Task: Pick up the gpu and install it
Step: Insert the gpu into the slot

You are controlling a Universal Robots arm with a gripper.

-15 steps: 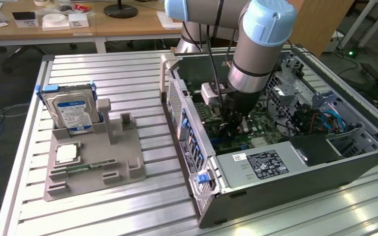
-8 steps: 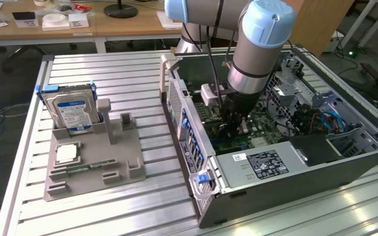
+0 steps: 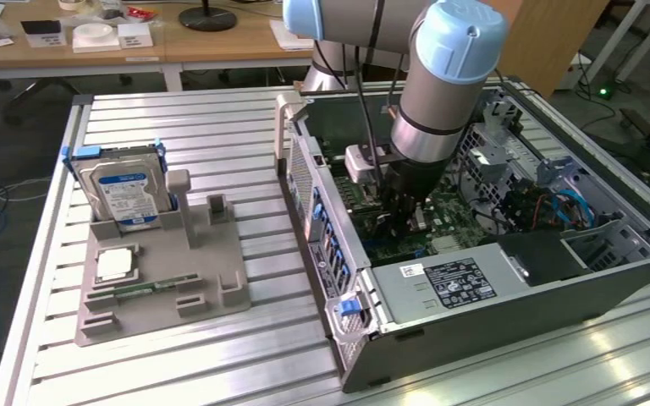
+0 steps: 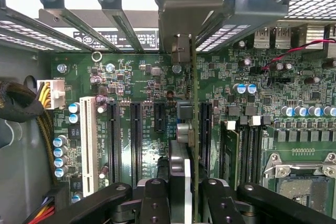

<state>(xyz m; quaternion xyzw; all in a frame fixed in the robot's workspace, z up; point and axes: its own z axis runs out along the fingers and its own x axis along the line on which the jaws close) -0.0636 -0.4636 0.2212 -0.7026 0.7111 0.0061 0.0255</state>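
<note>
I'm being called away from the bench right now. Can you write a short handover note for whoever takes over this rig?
Gripper: fingers shut on the gpu, held edge-on.
Location: the arm reaches down inside the open computer case; the card hangs over the motherboard, roughly in line with its black expansion slots.
Done: gpu picked up and carried into the case.
Left: whether the card has seated in a slot cannot be told.
Parts holder beside the case still carries the hard drive.

Ribbed, brushed-aluminium tabletop (image 3: 190, 372) gleams; grey matt plastic holder tray (image 3: 206, 279); glossy green circuit motherboard (image 4: 131, 77); matt black metal gripper (image 4: 181, 195).
</note>
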